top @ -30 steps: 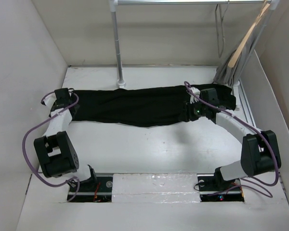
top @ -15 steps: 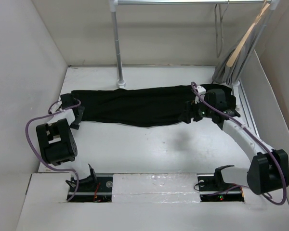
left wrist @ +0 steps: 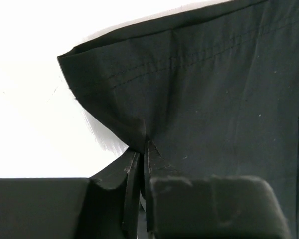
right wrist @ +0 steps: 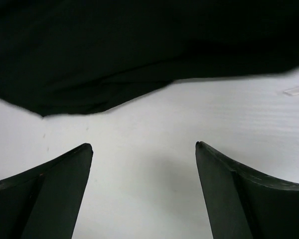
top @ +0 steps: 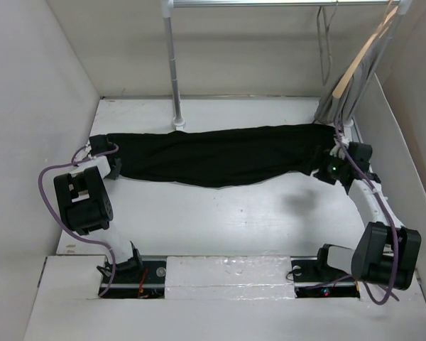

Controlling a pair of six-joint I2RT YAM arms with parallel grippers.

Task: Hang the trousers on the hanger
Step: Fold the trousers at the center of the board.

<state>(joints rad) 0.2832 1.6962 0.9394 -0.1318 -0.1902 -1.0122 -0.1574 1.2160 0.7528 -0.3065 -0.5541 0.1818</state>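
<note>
The room was a white-walled booth: a plain left wall [top: 35, 106], a back wall [top: 248, 50] and a slanting panel on the right closed in a flat white table [top: 220, 227] whose bare surface showed only a few faint specks and a soft shadow near the right arm. A metal pole [top: 173, 64] stood on the far part of the table and carried a rail [top: 270, 3] across the top of the overhead view. From that rail, near the right corner, hung the hanger [top: 319, 42], thin, bare and well apart from the cloth below, and beside it a pale wooden hanger [top: 358, 60] draped with a grey garment [top: 339, 103]. The trousers [top: 220, 153] lay stretched flat across the table from left to right, a long black band just in front of the pole's foot. The left gripper [left wrist: 143, 145] was at their left end, its jaws pressed together on a pinch of the hem edge, the fabric puckering where it was clamped. The right gripper [right wrist: 143, 145] was at the right end with its fingers spread wide over bare white table, just short of the trousers' near edge and holding nothing. A pale strip [top: 227, 273] ran between the two arm bases at the near edge
</note>
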